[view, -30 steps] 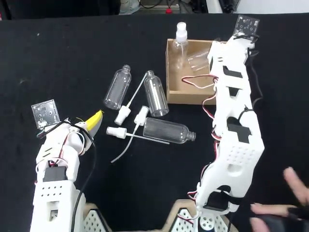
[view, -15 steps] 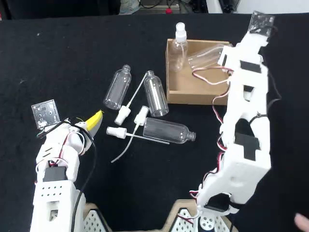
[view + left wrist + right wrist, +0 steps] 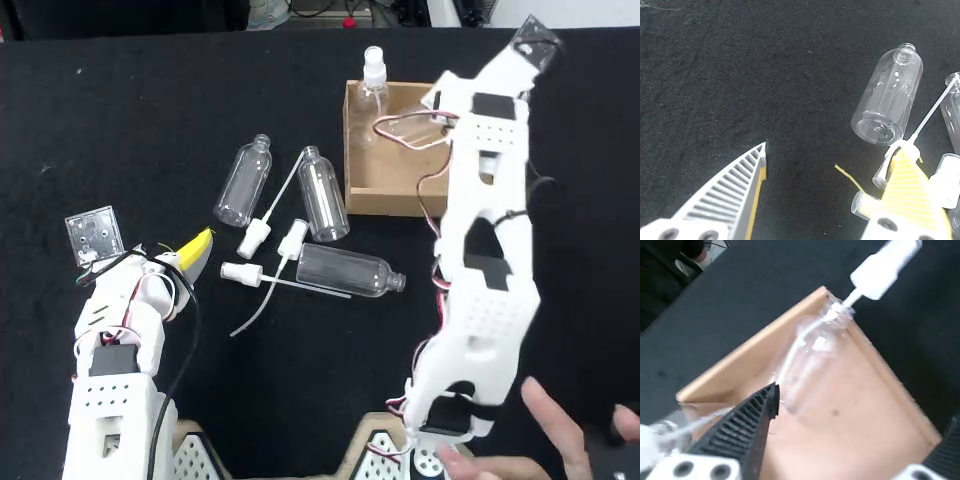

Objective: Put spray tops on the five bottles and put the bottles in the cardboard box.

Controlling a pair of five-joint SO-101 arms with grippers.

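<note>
Over the cardboard box (image 3: pixel 750 342), the right tool (image 3: pixel 862 407) gapes empty (left tool (image 3: pixel 830 147) likewise).

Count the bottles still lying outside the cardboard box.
3: left bottle farthest from the box, middle bottle beside the cardboard box, near bottle lying crosswise closer to the arms. The right arm may hide more.

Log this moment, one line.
left end effector: open, empty | right end effector: open above box | box: topped bottle | table: three topless bottles
</note>
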